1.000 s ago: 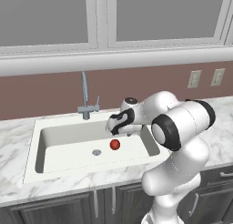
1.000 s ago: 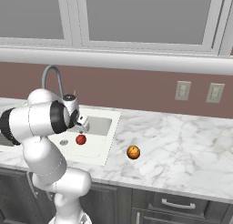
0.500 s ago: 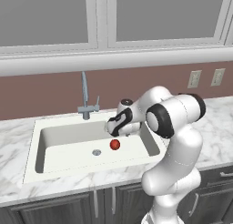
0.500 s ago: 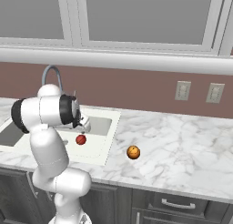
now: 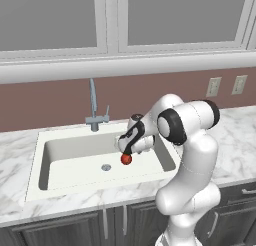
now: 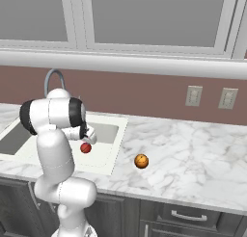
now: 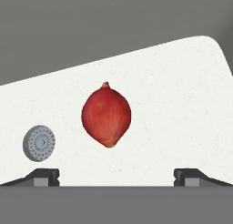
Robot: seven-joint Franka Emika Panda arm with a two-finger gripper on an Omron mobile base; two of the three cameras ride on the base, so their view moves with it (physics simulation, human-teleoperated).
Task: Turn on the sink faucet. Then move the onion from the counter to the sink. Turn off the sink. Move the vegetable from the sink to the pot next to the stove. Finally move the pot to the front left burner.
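Onion (image 7: 106,114) on sink (image 7: 182,100) floor beside drain (image 7: 38,143); gripper (image 7: 116,176) fingertips wide apart, empty, mostly cropped

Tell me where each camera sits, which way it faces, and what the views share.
Left base view: behind-left, facing the cream-white basin; white arm at lower right.
Right base view: behind-right, across the white marble counter; arm at lower left.
Hand view: on the hand, looking down into the basin; open claw at bottom.
All three show the glossy red onion.

Mauve wall (image 5: 50,102) w/ 2 outlets (image 6: 194,96), frosted windows (image 5: 185,15) above, dark cabinets (image 6: 193,217) below.
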